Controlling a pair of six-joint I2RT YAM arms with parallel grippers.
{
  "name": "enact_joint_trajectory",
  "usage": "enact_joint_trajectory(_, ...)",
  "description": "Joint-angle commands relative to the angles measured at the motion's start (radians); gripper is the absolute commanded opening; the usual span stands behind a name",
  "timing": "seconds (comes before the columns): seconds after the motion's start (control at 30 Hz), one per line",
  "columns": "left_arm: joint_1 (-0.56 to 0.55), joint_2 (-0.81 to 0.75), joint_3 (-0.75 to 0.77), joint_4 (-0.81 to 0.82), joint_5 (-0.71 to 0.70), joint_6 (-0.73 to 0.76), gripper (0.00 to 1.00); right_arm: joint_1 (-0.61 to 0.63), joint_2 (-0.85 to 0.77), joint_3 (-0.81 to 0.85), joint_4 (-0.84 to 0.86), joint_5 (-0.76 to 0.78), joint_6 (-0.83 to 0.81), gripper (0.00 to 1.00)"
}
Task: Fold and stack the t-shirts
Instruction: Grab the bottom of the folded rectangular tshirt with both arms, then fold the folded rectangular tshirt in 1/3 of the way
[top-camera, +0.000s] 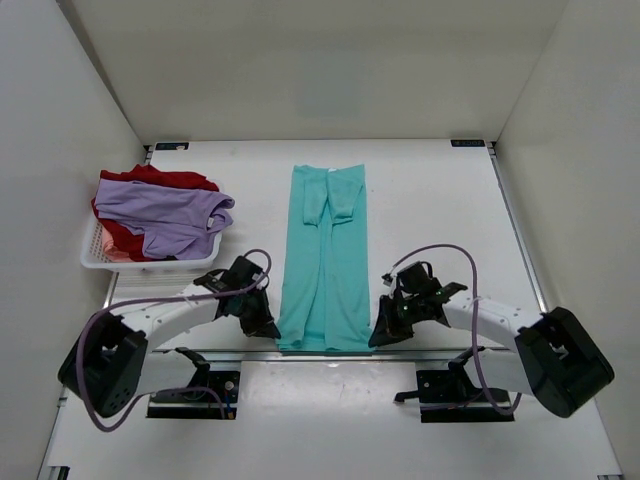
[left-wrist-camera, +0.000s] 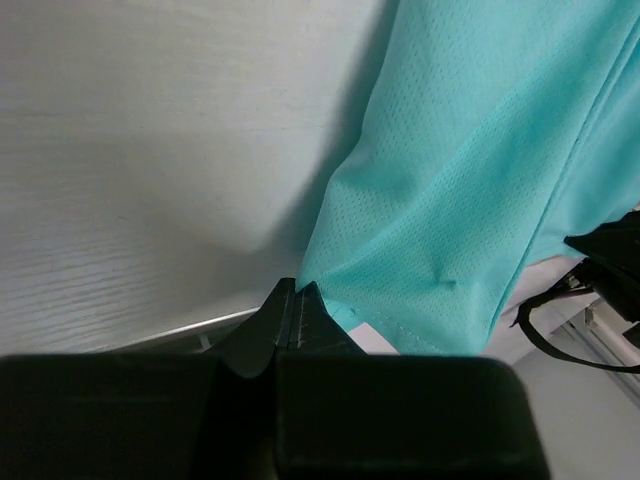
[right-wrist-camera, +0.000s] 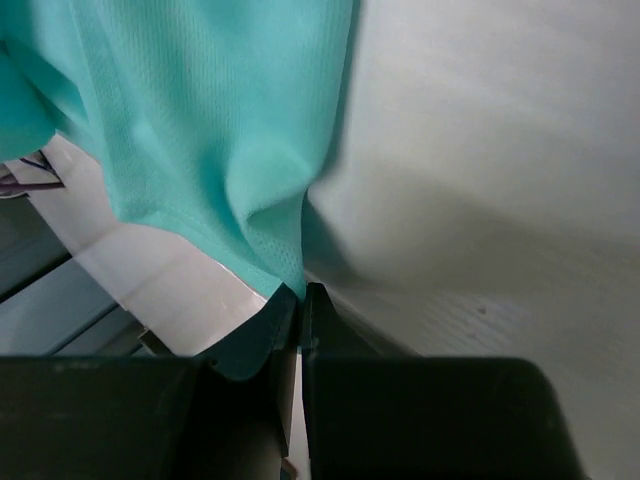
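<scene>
Left gripper (top-camera: 264, 322) and right gripper (top-camera: 384, 334) each pinch a hem corner of the teal mesh-cloth t-shirt (top-camera: 325, 260) at the tabletop's near edge, so I'd lift both evenly, keeping it taut.

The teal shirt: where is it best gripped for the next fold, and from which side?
Probably its two near hem corners, each from the outer side. The teal shirt lies as a long narrow strip, hem at the near table edge; the left end effector and right end effector are shut there.

Basket (top-camera: 150, 264) left of teal t-shirt (top-camera: 325, 270); right free
</scene>
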Motion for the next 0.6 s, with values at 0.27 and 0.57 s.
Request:
enact_joint_trajectory(0.27,0.154,0.398,0.562,-0.177,0.067,0.245,0.0,-0.208,0.333,0.481,-0.19,-0.07,-0.236,0.0)
enact_joint_trajectory(0.57,0.29,0.763,1.063,-0.29,0.06,0.291,0.0,-0.326,0.717,1.005,-0.364,-0.068,-0.315,0.0)
